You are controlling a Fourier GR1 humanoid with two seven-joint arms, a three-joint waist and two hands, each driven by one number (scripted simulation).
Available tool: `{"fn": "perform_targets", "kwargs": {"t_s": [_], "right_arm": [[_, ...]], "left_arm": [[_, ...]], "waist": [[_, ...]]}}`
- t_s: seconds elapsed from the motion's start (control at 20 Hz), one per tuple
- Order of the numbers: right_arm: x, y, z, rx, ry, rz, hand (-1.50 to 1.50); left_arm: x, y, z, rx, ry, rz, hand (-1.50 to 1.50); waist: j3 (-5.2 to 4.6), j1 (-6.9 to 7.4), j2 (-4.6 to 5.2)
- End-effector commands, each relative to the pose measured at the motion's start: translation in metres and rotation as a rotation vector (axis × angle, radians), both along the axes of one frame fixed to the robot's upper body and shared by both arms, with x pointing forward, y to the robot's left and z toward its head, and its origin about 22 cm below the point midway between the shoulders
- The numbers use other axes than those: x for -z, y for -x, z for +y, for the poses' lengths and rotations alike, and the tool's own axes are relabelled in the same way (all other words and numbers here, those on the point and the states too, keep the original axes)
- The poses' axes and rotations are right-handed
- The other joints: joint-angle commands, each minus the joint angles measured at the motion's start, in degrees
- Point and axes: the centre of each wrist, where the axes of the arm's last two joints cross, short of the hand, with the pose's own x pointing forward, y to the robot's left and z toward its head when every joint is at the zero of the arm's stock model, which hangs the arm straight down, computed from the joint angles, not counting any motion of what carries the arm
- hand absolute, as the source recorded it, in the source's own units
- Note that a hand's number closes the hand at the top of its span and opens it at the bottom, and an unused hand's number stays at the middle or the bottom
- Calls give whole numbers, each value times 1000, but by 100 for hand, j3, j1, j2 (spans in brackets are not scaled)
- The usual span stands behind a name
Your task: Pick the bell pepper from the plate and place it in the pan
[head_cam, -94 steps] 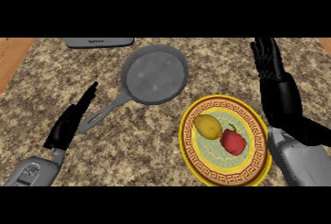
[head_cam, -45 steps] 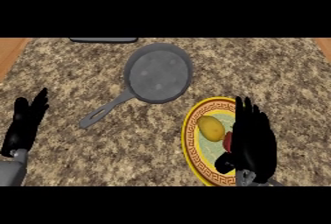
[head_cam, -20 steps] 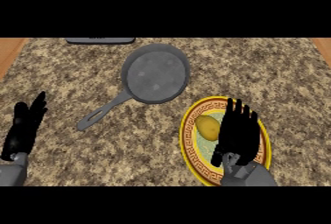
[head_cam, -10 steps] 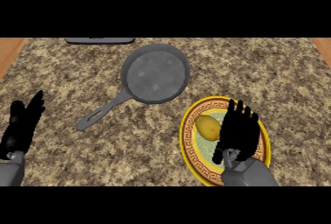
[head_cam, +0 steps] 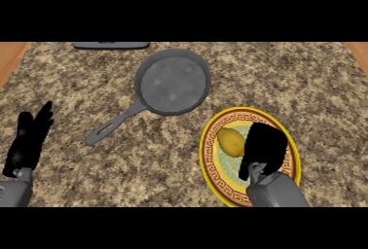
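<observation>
Pepper is hidden under the right hand [head_cam: 265, 146], which is bunched over the plate [head_cam: 215, 127]; a grip can't be confirmed. Probably light, smooth, slippery, so best cupped around the body. Left hand [head_cam: 28, 138] rests open.

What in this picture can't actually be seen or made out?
- The bell pepper: in the head view the right hand covers the spot on the plate beside the yellow item, so no pepper shows.
- Whether that hand holds anything: its fingers merge into one black shape.
- The dark object at the counter's far edge: cut off by the view's top.
</observation>
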Motion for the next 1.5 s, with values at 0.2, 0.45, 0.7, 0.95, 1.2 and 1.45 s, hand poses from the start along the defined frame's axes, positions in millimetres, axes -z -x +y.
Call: {"fn": "perform_targets", "kwargs": {"t_s": [0.2, 0.45, 0.7, 0.95, 1.2, 1.45], "right_arm": [[-18, 17, 10, 74, 124, -26, 150], [-17, 7, 4, 72, 79, -80, 150], [-32, 54, -26, -95, -165, -98, 150], [-58, 74, -8, -232, -208, -360, 150], [-94, 78, -13, -338, -227, -658, 150], [-115, 39, 9, -351, -275, -699, 150]], "left_arm": [[-8, -6, -9, -11, -7, -2, 0], [-17, -13, -2, -2, -4, -5, 0], [1, 14, 2, -2, 1, -10, 0], [1, 2, 15, -11, -2, -2, 0], [0, 0, 3, 0, 0, 6, 0], [-4, 5, -21, 33, 11, -16, 0]], "waist": [[3, -27, -5], [4, -15, 7], [4, -60, -13], [-2, -93, -6], [2, -74, -6], [5, 45, 9]]}}
